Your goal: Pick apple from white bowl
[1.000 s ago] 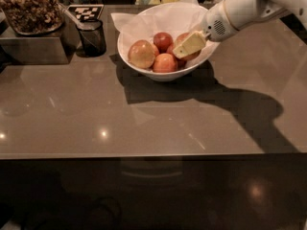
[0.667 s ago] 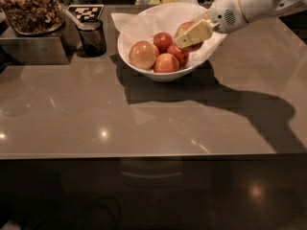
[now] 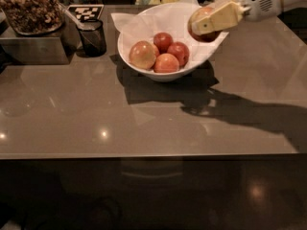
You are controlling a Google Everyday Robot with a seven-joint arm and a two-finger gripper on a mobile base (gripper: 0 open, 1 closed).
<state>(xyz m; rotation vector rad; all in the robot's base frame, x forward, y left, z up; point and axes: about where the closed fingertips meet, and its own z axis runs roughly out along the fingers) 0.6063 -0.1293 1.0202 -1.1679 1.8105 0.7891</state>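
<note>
Four apples remain in the white bowl; my gripper, clamped on the apple, is now higher, over the right rim, so the pick looks nearly done.

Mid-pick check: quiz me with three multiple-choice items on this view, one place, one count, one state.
1. Where is the gripper?
A. above the right rim of the white bowl
B. deep inside it
C. off its left side

2. How many apples lie in the bowl?
A. two
B. four
C. six

3. The gripper is:
A. open and empty
B. shut on the apple
C. shut on the bowl's rim

Answers: 1 A, it hangs over the right rim; 2 B, four sit inside; 3 B, the apple is clamped, held above the others.
</note>
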